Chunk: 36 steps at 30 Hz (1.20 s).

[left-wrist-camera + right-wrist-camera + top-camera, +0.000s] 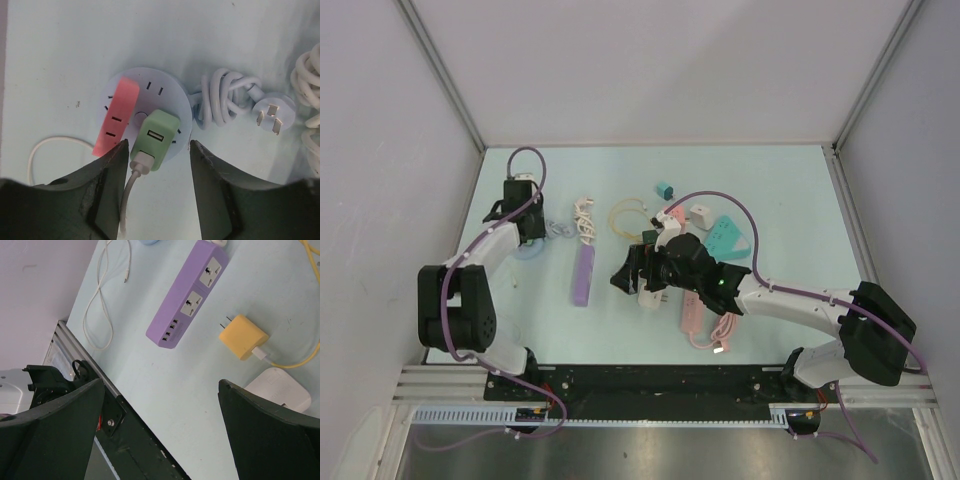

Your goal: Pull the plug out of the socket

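While half open, left gripper (157,145) astride green plug (159,131) in round socket (167,80).

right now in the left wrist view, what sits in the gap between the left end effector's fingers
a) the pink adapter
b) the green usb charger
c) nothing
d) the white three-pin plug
b: the green usb charger, plugged into the round socket, lies between the fingers of the open left end effector, with the pink adapter off to one side.
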Tool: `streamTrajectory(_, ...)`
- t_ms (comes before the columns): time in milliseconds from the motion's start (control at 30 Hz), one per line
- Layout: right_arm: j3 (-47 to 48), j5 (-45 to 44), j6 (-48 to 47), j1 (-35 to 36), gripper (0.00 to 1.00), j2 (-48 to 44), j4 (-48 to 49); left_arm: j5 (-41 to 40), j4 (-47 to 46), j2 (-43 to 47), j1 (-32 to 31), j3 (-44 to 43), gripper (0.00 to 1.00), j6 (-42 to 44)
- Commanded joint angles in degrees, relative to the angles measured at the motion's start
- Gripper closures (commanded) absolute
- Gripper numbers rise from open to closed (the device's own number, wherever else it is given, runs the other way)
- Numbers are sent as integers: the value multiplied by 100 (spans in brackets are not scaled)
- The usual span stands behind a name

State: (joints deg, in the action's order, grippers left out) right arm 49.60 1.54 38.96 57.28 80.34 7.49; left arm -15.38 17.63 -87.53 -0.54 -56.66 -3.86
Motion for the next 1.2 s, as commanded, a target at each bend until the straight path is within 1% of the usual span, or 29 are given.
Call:
streamTrajectory(0, 14, -66, -46, 29, 0, -202, 69, 210, -128, -151, 36, 68, 45, 104)
streamTrajectory(33, 5, -66, -46, 29, 0, -202, 77, 237, -128, -177, 184, 59, 46, 122)
streamTrajectory(200, 5, -75, -64, 29, 0, -185, 60, 333, -119, -221, 212, 41, 53, 148)
streamTrajectory(233, 14, -75, -55, 29, 0, -185, 69, 394, -111, -238, 220, 33, 62, 157)
streamTrajectory(300, 5, -66, -64, 29, 1, -150, 77, 465, -75, -273, 212, 15, 73, 166)
streamTrajectory(333, 14, -75, -64, 29, 0, -150, 69, 518, -58, -282, 212, -2, 81, 166)
streamTrajectory(400, 14, -84, -64, 29, 1, -115, 86, 614, 56, -291, 212, -11, 85, 79)
streamTrajectory(533, 14, -110, -3, 20, 1, -18, 148, 720, 320, -108, 212, 93, 99, -246)
streamTrajectory(667, 5, -128, 260, 21, 1, 140, 358, 870, 425, 305, 212, 445, 100, -808)
streamTrajectory(733, 5, -136, 401, 56, 3, 324, 516, 790, 531, 455, 220, 603, 100, -950)
streamTrajectory(767, 14, -128, 532, 82, 4, 429, 743, 808, 609, 612, 221, 647, 100, -1037)
streamTrajectory(800, 5, -76, 638, 169, 7, 517, 885, 791, 654, 675, 221, 752, 100, -1082)
streamTrajectory(833, 5, -58, 717, 231, 9, 753, 1043, 799, 698, 736, 212, 797, 99, -1160)
streamTrajectory(867, 14, -31, 779, 310, 11, 869, 1401, 817, 742, 885, 212, 849, 100, -1222)
streamTrajectory(900, 40, -66, 928, 380, 15, 974, 1553, 834, 751, 947, 212, 954, 100, -1257)
streamTrajectory(1000, 365, -154, 1008, 705, 20, 1510, 1765, 939, 777, 1193, 212, 1122, 100, -1328)
streamTrajectory(1033, 496, -302, 1008, 880, 21, 1781, 1756, 966, 795, 1246, 212, 1236, 99, -1337)
streamTrajectory(1100, 803, -330, 1026, 1004, 21, 2073, 1774, 993, 804, 1474, 212, 1429, 100, -1363)
streamTrajectory(1167, 919, -304, 1157, 1118, 22, 2458, 1966, 1080, 751, 1624, 212, 1544, 100, -1355)
